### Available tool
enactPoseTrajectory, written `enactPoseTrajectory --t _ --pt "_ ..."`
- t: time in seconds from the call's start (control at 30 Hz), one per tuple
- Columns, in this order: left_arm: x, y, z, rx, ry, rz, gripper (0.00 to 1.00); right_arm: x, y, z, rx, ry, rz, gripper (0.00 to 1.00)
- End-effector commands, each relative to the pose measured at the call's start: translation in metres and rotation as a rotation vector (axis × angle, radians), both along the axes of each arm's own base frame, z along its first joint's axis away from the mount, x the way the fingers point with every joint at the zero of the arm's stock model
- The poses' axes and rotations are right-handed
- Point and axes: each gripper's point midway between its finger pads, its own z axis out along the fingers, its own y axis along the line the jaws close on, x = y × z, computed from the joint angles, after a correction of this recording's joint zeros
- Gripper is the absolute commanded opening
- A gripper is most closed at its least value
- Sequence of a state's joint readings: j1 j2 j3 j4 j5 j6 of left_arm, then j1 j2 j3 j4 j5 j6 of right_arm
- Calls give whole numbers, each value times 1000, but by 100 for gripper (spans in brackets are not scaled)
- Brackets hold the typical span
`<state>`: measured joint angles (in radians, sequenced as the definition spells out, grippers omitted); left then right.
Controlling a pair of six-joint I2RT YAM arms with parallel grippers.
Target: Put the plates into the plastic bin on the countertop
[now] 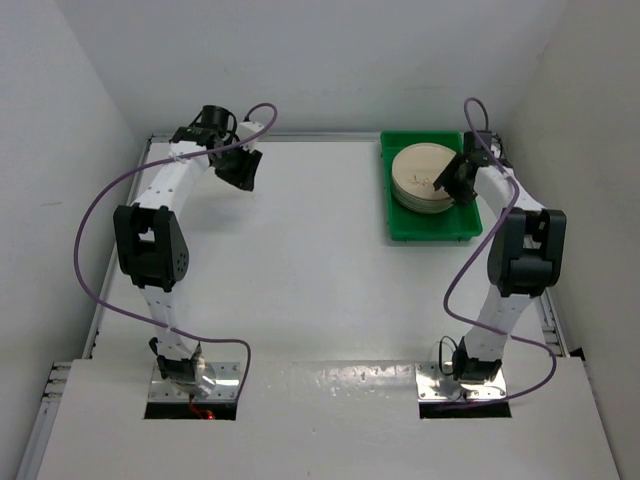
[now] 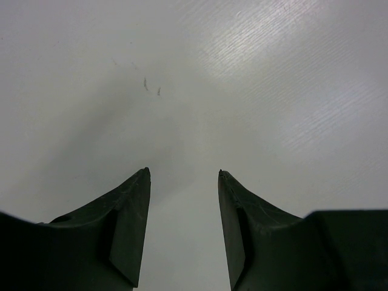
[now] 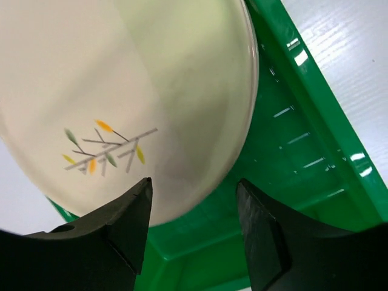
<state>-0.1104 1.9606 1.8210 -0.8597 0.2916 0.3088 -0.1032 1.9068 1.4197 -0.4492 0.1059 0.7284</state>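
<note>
Green plastic bin sits at the far right of the white surface, close to the right wall. Plates are stacked inside it, several high, exact count not readable. The top plate lies flat, cream, with the sprig drawing facing up. The stack fills most of the bin floor, and some green floor shows on the right side.

Right fingers hang just over the near-right rim of the stack, spread medium-wide, with nothing clamped between them. The plate edge shows below the gap and does not look pinched. Whether the tips touch the plate, cannot tell.

Left fingers are at the far left, well apart from the bin, over bare surface, parted about as wide, empty.

Progress, judged: no plate shows outside the bin in the top view, so the task looks done or at its very end. Left to do, probably: lift the right arm clear of the stack without nudging the top plate. If more plates exist, they are out of sight.
</note>
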Motion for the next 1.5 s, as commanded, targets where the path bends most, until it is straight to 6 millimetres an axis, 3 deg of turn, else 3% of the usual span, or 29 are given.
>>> enactPoseTrajectory --t 0.0,0.07,0.1,0.2,0.23,0.27,0.3,0.33,0.37,0.4,0.43,0.47,0.5,0.57,0.6,0.63,0.67,0.7,0.73,0.77,0.8,0.87,0.9,1.07,1.27,1.47 --pt "4 -2 2 -5 -17 -4 51 -14 -15 16 -109 17 23 57" --pt "6 -3 5 -6 -26 -4 51 -11 -16 39 -142 -50 44 57" --pt "6 -1 5 2 -27 1 51 -18 -16 31 -166 -39 58 57" --pt "6 0 5 10 -28 6 51 -30 -19 57 -226 -131 73 58" --pt "6 0 5 10 -28 6 51 -43 -17 47 -227 -112 85 58" --pt "6 0 5 10 -28 6 51 -36 -18 90 -268 -269 89 61" --pt "7 2 5 18 -29 12 51 -40 -14 96 -280 -307 105 63" --pt "7 3 5 23 -32 4 51 -74 -18 49 -314 -212 110 69" --pt "5 3 6 23 -32 4 51 -69 -20 104 -357 -432 68 85" --pt "5 4 5 31 -33 9 51 -101 -23 53 -384 -355 54 94" --pt "2 1 6 38 -36 -11 51 -98 -32 70 -427 -464 -7 100" --pt "-1 1 0 39 -21 -11 51 -111 -39 89 -451 -539 -61 100" --pt "-4 -3 2 51 -30 -41 51 -137 -40 44 -450 -460 -64 100" --pt "-15 -5 -3 62 -17 -68 51 -150 -34 47 -435 -506 -49 100" --pt "-18 -7 3 85 -48 -91 51 -166 -28 21 -402 -425 -29 100" --pt "-27 -8 -11 102 -38 -102 51 -181 -18 9 -358 -371 14 100" --pt "-40 -5 -17 105 -15 -104 51 -186 -15 2 -327 -346 5 100" --pt "-39 -1 -18 101 -47 -93 51 -188 -11 5 -297 -362 -16 100" --pt "-46 9 -14 84 -65 -73 51 -199 -9 -6 -281 -308 -19 100" --pt "-52 16 -22 71 -47 -53 51 -210 -11 -15 -282 -254 -34 100" --pt "-63 24 -43 67 -9 -23 51 -211 -8 -11 -252 -277 -75 100" --pt "-68 58 -56 67 12 127 50 -221 -11 -19 -271 -242 -86 100" --pt "-71 70 -68 78 12 175 50 -222 -12 -14 -286 -263 -87 100" --pt "-83 111 -91 253 -31 170 50 -230 -18 -17 -327 -299 -134 100" --pt "-88 116 -74 298 -112 149 51 -232 -22 -23 -357 -282 -121 100" --pt "-103 103 -60 266 -159 127 51 -231 -20 -28 -355 -245 -104 100"
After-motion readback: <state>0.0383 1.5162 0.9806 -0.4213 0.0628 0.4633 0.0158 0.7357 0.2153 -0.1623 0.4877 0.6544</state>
